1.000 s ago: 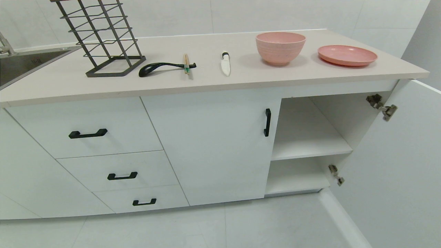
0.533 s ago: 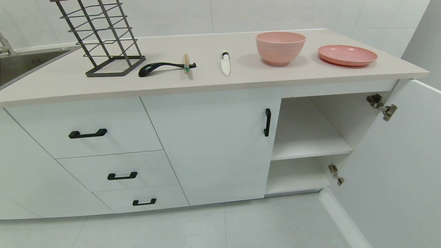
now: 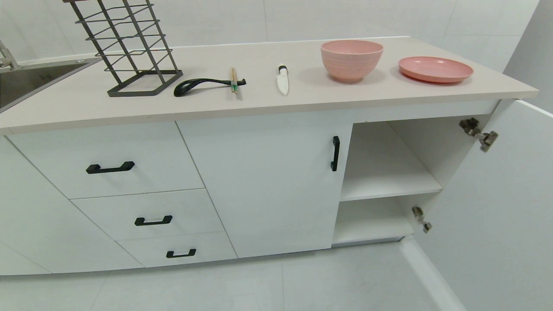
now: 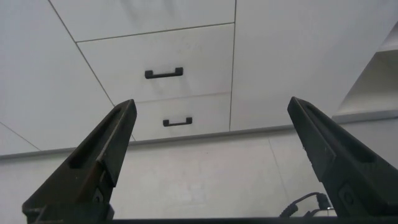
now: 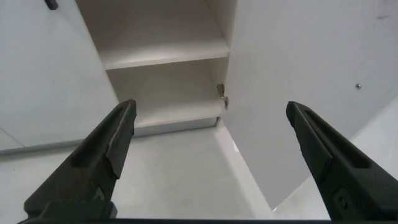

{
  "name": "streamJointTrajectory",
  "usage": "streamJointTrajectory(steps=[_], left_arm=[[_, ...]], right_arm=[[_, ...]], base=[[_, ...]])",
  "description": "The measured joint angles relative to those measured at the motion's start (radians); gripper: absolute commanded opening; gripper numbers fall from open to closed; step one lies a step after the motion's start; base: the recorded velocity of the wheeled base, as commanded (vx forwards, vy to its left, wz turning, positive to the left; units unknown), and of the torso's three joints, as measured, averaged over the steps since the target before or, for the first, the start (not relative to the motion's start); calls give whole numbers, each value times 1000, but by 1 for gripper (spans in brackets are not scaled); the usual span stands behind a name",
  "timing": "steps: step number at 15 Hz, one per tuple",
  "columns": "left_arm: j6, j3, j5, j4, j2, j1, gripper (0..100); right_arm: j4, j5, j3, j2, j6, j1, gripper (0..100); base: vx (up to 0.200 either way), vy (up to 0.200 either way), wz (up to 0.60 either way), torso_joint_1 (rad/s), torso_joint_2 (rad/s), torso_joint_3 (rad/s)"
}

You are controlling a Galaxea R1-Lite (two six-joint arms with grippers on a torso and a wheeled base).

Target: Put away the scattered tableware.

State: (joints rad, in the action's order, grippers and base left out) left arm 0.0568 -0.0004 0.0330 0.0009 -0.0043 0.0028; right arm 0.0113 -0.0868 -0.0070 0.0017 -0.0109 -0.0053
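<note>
Pink bowl (image 3: 351, 58) stands on the table (image 3: 86, 103), with the pink plate (image 3: 435, 69) near its right. To its left lie a white knife (image 3: 282, 80), then chopsticks (image 3: 233, 79) across a black spoon (image 3: 203, 84). Left gripper (image 4: 211, 104) faces drawers (image 4: 163, 73), jaws released. Right gripper (image 5: 210, 107) faces the open cupboard (image 5: 163, 53) below the bowl, jaws released too.

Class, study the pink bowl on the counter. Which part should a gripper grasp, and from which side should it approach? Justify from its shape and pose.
Probably the near rim of the pink bowl, from above, pinching the wall inside and out. It stands upright on the counter, mouth open upward, and its rounded sides taper downward, giving poor side purchase.
</note>
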Motion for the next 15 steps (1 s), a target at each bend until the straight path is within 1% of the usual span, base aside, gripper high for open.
streamJointTrajectory(steps=[1,2,3,7,10,14,15], left_arm=[[-4,0,1,0,0,0,100],[-2,0,2,0,0,0,100],[-5,0,2,0,0,0,100],[-14,0,4,1,0,0,100],[-14,0,5,1,0,0,100],[-55,0,9,0,1,-1,100],[-56,0,10,1,1,0,100]], right_arm=[[-1,24,0,0,-27,0,100],[-2,83,1,0,-57,-1,100],[-4,107,2,0,-64,0,100],[-7,112,5,-1,-43,1,100],[-8,110,5,-2,-24,1,100],[-9,109,5,-2,-25,1,100],[-9,109,5,-2,-25,1,100]], base=[[0,0,0,0,0,0],[0,0,0,0,0,0],[0,0,0,0,0,0],[0,0,0,0,0,0],[0,0,-600,2,2,1],[0,0,0,0,0,0],[0,0,0,0,0,0]])
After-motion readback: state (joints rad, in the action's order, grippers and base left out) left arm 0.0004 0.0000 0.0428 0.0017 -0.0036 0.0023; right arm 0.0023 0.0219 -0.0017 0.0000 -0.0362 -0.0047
